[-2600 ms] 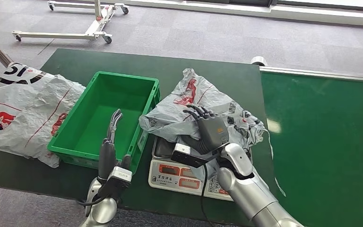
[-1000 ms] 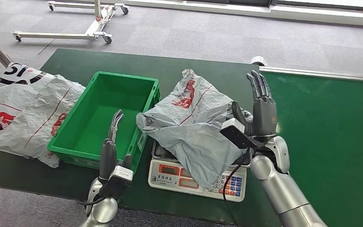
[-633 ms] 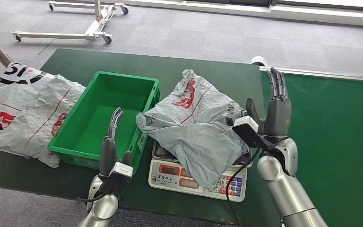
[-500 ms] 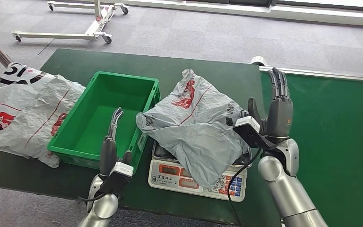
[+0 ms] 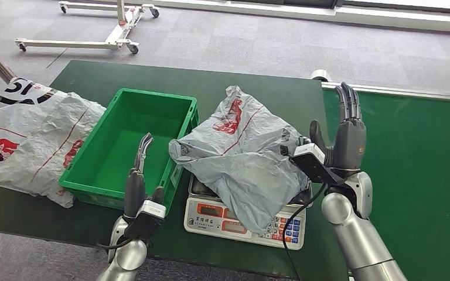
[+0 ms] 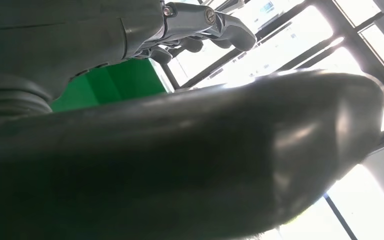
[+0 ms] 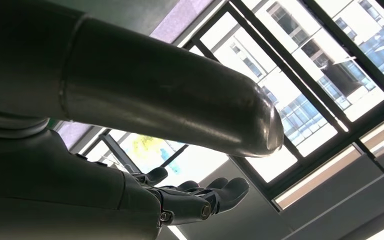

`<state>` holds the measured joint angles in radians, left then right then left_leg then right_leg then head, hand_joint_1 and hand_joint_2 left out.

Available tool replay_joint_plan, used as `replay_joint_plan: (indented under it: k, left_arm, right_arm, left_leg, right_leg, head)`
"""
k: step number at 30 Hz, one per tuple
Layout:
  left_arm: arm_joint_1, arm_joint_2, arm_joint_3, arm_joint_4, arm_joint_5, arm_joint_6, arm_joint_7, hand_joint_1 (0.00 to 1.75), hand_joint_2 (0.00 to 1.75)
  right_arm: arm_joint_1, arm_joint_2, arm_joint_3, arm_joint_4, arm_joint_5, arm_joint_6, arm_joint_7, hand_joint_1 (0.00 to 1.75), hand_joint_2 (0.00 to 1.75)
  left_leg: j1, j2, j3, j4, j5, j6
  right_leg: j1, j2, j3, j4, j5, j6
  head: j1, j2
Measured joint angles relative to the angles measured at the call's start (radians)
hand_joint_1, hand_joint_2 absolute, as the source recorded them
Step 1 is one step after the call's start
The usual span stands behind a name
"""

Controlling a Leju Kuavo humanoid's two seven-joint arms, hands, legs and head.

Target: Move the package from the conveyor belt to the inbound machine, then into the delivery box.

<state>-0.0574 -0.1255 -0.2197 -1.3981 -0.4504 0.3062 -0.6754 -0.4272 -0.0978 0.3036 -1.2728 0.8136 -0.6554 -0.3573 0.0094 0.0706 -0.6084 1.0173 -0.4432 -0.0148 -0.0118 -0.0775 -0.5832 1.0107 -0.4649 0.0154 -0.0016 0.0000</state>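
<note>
Right robot hand (image 5: 347,142) raised, fingers straight and spread, empty, just beside the grey package (image 5: 243,153) draped over the scale (image 5: 211,215). Left robot hand (image 5: 138,175) empty, fingers extended, at the green crate (image 5: 130,149).

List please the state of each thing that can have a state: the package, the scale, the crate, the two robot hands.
Package: lying on the scale, released.
Scale: loaded, partly covered.
Green crate: empty.
Right robot hand: open, raised beside the package.
Left robot hand: open, holds nothing.
</note>
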Motion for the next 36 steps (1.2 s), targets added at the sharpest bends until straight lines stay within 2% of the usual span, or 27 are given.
replay_joint_plan:
  k: [7,17,23,31,36]
  left_arm:
    - [0.0,0.0,0.0,0.0,0.001,0.001,-0.002,0.0,0.0]
    - [-0.029,0.01,0.0,0.002,-0.01,0.026,-0.008,0.0,0.0]
    - [-0.117,0.02,0.0,0.048,-0.071,0.05,0.029,0.0,0.0]
    - [-0.178,0.024,0.0,0.11,-0.104,0.058,0.045,0.0,0.0]
    - [-0.25,0.026,0.0,0.187,-0.129,0.06,0.059,0.0,0.0]
  right_arm:
    - [0.009,0.0,-0.008,-0.009,0.0,0.0,-0.001,0.0,0.0]
    - [0.055,-0.002,-0.056,-0.058,-0.05,-0.021,-0.053,0.0,0.0]
    - [0.096,-0.003,-0.102,-0.098,-0.13,-0.022,-0.12,0.0,0.0]
    - [0.117,-0.003,-0.123,-0.11,-0.144,-0.023,-0.132,0.0,0.0]
    - [0.143,-0.003,-0.138,-0.122,-0.161,-0.034,-0.152,0.0,0.0]
  left_leg:
    - [0.0,0.0,0.0,0.0,0.0,0.0]
    - [0.0,0.0,0.0,0.0,0.0,0.0]
    - [0.0,0.0,0.0,0.0,0.0,0.0]
    - [0.0,0.0,0.0,0.0,0.0,0.0]
    - [0.0,0.0,0.0,0.0,0.0,0.0]
  right_leg:
    - [0.0,0.0,0.0,0.0,0.0,0.0]
    - [0.0,0.0,0.0,0.0,0.0,0.0]
    - [0.0,0.0,0.0,0.0,0.0,0.0]
    - [0.0,0.0,0.0,0.0,0.001,-0.001]
    - [0.0,0.0,0.0,0.0,0.001,-0.001]
  head:
    - [0.0,0.0]
    - [0.0,0.0]
    - [0.0,0.0]
    - [0.0,0.0]
    - [0.0,0.0]
